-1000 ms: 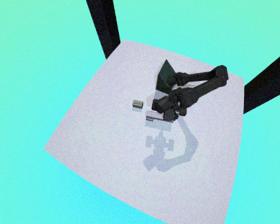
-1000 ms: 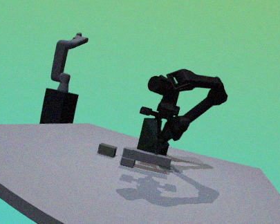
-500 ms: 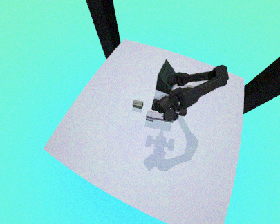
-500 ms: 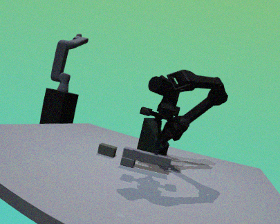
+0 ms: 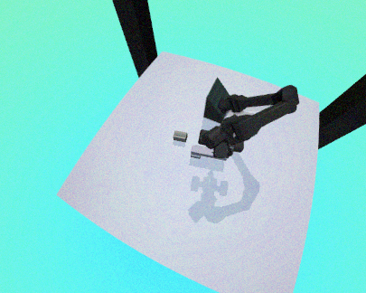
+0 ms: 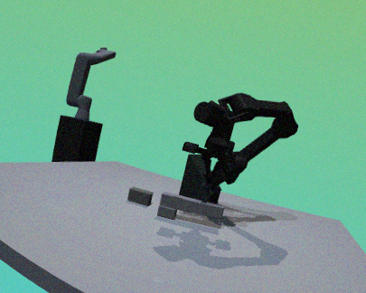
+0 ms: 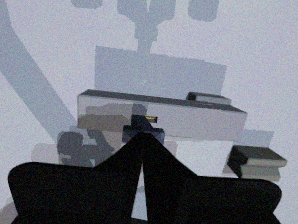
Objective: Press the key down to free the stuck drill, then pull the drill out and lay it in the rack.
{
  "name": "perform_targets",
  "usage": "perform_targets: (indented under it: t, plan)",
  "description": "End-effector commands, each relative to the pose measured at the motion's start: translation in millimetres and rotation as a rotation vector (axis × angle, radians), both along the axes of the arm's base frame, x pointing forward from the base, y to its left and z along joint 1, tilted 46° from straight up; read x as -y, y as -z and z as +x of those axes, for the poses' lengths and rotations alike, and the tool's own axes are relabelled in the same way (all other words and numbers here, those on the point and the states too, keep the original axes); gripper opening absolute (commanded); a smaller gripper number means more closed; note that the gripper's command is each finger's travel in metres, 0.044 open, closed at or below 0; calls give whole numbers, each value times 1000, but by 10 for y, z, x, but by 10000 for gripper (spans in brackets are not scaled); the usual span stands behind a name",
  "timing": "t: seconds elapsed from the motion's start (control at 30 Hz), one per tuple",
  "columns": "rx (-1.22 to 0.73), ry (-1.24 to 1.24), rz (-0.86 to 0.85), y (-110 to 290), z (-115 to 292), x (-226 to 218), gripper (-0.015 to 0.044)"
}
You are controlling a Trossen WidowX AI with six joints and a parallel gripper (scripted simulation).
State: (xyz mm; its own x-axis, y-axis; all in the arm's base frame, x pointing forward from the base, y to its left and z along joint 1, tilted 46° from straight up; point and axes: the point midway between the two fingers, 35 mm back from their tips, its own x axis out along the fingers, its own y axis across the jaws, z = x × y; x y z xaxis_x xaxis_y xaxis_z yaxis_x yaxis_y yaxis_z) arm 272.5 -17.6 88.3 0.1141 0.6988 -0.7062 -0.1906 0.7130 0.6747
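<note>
The long block (image 7: 165,116) is lying flat on the tabletop (image 5: 123,203), a pale grey box with a dark long side. A tiny dark piece with a yellowish tip (image 7: 150,118) is sticking out of its top face, right at the claw's tip; cannot tell if that is the drill or the key, too small and blurry. A small block is sticking out at the block's far side, near its right end, below the top. In the top view much of the block is showing beside the arm.

The claw (image 7: 142,145) is pressed together with nothing between the fingers, which are meeting in a single seam, with their point sitting just at the block's top face by the small dark piece. The arm (image 6: 258,136) is folding down over the block, elbow high, and blocking only part of it from above.

Off to one side a small box (image 5: 181,135) is standing alone, apart from the block; in the wrist view it is showing at the lower right (image 7: 257,161), dark top and pale sides. A dark wedge-shaped base (image 5: 215,99) is sitting behind the arm. A second, grey arm (image 6: 82,77) is standing on a black pedestal (image 6: 77,137) past the tabletop's far edge. Two black posts (image 5: 134,32) are crossing the top view.

All shapes are plain boxy, matte and untextured; the tabletop is pale lavender-grey with soft arm shadows (image 5: 222,194).
</note>
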Motion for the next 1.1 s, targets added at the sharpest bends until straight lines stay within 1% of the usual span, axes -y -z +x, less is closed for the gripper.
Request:
perform_targets:
  t: [0.0, 0.1, 0.23, 0.43, 0.57, 0.6, 0.67, 0.87, 1.07]
  plan:
    - [-48, -43, 21, 172, -46, -178, 0]
    - [-48, -43, 21, 182, -45, -190, 0]
    - [-48, -42, 17, 62, -16, -52, 105]
    - [-49, -43, 18, -356, -13, 385, 263]
    - [-49, -43, 19, -372, -15, 400, 368]
    - [-31, -35, 15, -311, 0, 345, 394]
    - [32, -96, 6, -202, 46, 380, 440]
    - [408, -470, -47, 453, 246, 554, 440]
    - [779, -846, -90, 1021, 323, 658, 440]
